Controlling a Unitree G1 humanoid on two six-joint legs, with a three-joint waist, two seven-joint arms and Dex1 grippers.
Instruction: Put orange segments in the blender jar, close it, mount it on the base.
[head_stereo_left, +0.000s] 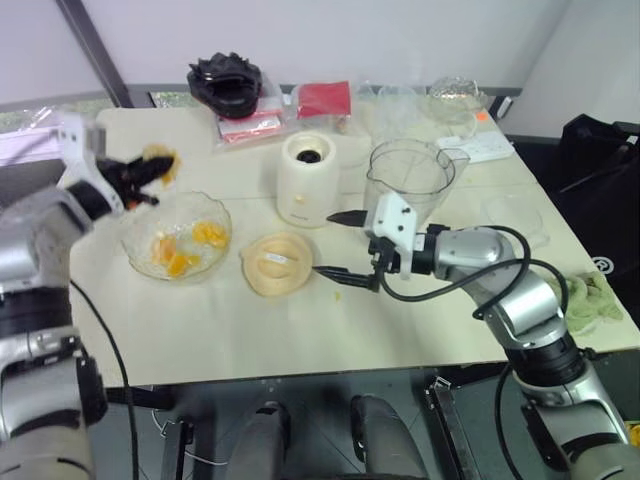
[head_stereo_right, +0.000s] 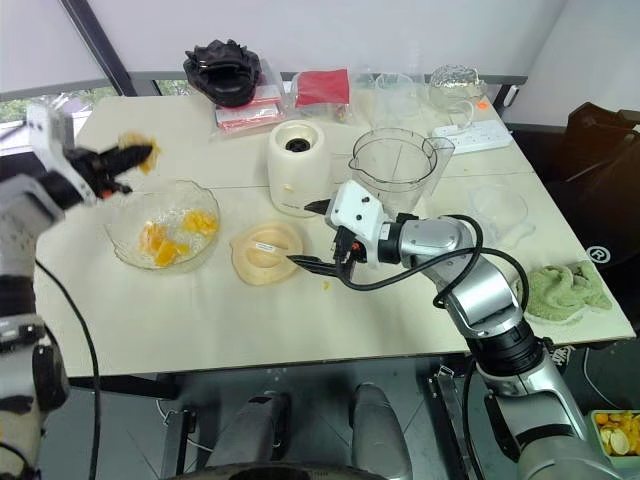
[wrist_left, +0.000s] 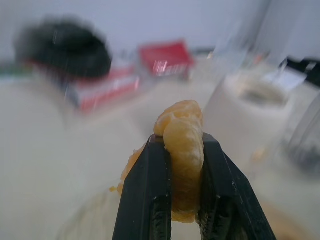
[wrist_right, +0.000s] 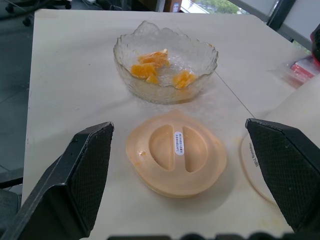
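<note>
My left gripper (head_stereo_left: 152, 170) is raised above the left rim of the glass bowl (head_stereo_left: 137, 249), shut on an orange segment (wrist_left: 182, 145). Several more orange segments (head_stereo_left: 185, 250) lie in the bowl. The clear blender jar (head_stereo_left: 408, 178) stands upright and uncovered at centre right, beside the cream blender base (head_stereo_left: 305, 180). The cream lid (head_stereo_left: 277, 263) lies flat on the table in front of the base. My right gripper (head_stereo_left: 340, 243) hovers open just right of the lid, its fingers (wrist_right: 75, 175) spread wide and pointing toward it.
A black object (head_stereo_left: 225, 82), a red packet (head_stereo_left: 324, 99) and clear glassware (head_stereo_left: 455, 98) sit along the far edge. A white power strip (head_stereo_left: 478, 148) lies behind the jar. A green cloth (head_stereo_left: 592, 300) rests at the right edge.
</note>
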